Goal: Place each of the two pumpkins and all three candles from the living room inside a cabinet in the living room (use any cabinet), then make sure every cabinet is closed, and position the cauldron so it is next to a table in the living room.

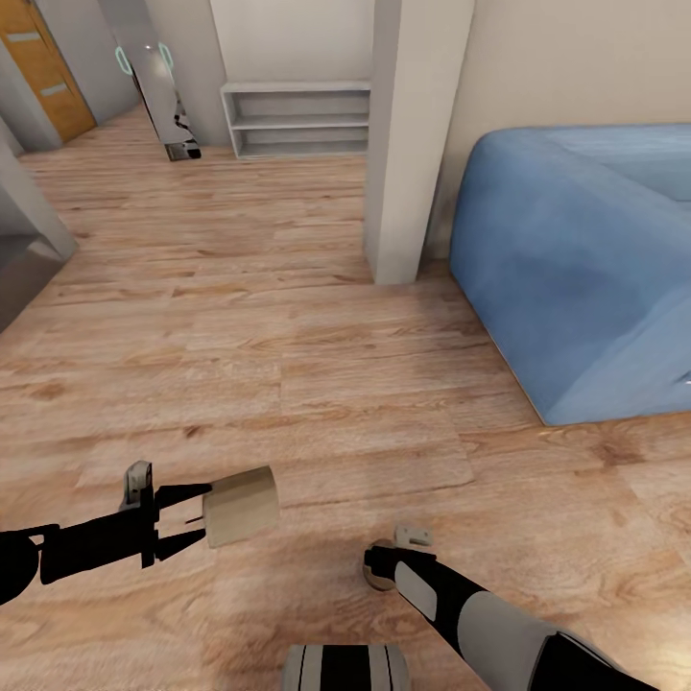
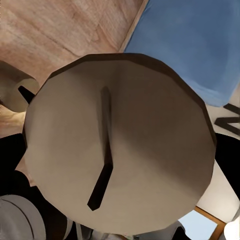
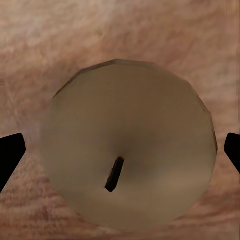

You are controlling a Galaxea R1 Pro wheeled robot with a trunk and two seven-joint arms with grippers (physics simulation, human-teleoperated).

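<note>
Left end effector (image 1: 192,520) reaches in from the left side of the head view, low over the wooden floor (image 1: 288,317), with its dark fingers (image 1: 182,499) closed on one candle (image 1: 243,506). That candle lies on its side in the grip, its flat end turned toward the camera on the arm. In the left wrist view the candle's round pale top (image 2: 120,150) sits very close, with the dark wick (image 2: 104,155) running down its middle and a strip of the blue sofa (image 2: 190,45) behind it.

The right end effector (image 3: 120,150) hangs over a second candle (image 3: 127,150), which stands upright on the floor. In the right wrist view the two dark fingertips (image 3: 10,155) show at either side of the candle's top, spread wider than the candle and apart from it, so the end effector is open and holds nothing. The wick (image 3: 115,174) is a short dark mark near the centre. In the head view the right arm (image 1: 480,614) covers most of this candle, and only a sliver of its edge (image 1: 370,568) shows beside the wrist.

A blue sofa (image 1: 576,278) stands at the right. A pale square pillar (image 1: 413,144) rises beside it, and a low grey open shelf (image 1: 297,120) stands against the far wall.
</note>
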